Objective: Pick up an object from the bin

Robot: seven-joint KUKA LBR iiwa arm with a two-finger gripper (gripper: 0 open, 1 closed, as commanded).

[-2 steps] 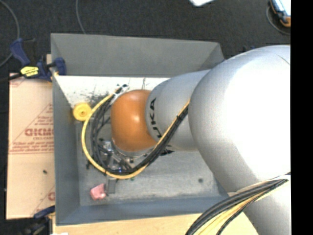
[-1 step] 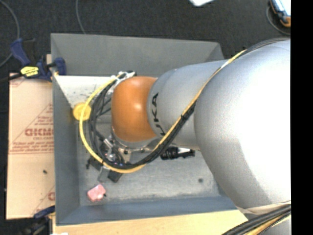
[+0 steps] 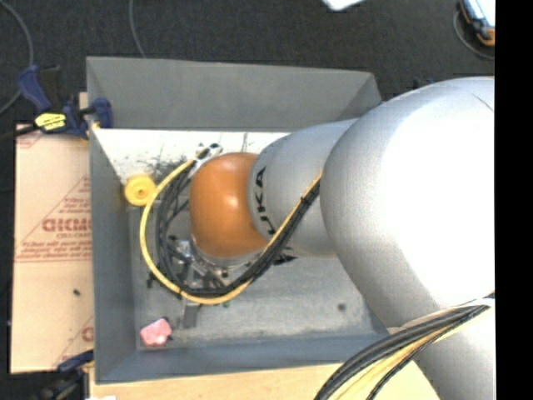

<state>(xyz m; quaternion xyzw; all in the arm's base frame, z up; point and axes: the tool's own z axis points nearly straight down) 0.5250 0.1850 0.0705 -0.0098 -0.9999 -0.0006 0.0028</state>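
My wrist, with its orange cover [image 3: 223, 202] and looped cables [image 3: 145, 232], hides much of the bin [image 3: 112, 265] floor and my jaws; whether they are released or clenched I cannot tell; a small pink lump [image 3: 156, 332] lies near the bin's lower left corner, below the cable loop and apart from it; a round yellow piece [image 3: 138, 190] sits by the left wall, just beside the loop's upper curve.
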